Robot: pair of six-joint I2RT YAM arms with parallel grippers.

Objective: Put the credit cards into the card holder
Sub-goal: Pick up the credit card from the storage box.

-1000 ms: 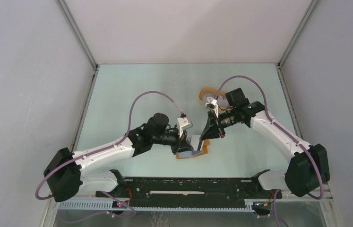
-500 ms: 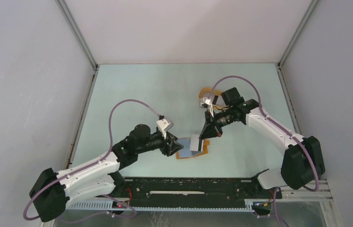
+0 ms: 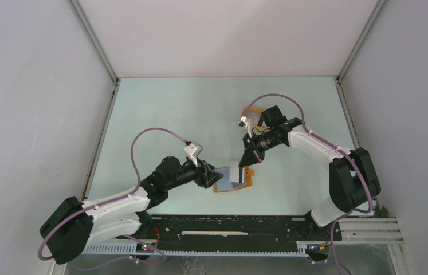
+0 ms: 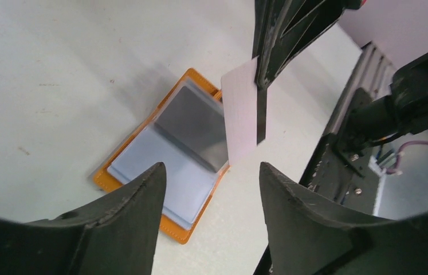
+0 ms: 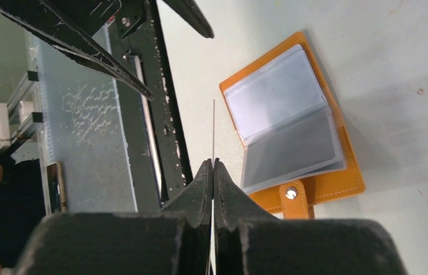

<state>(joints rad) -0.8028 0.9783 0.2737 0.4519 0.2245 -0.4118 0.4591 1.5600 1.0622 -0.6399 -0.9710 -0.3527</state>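
Close to the tabletop's near edge, the left gripper (image 3: 209, 175) has let go and backed off leftward, jaws now spread and empty. Just beside it the card holder (image 4: 160, 172) lies open and flat. Above it the right gripper (image 5: 212, 167) has clamped onto a credit card (image 4: 239, 112) — held on edge, not yet tucked in. Insertion looks to fall to the right arm alone — nothing steadies the holder.

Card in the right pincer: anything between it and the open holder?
Nothing visible. The card, pinched in the right pincer, hangs above the open card holder with only air between them. The left pincer stands open beside the card holder, not under the card.
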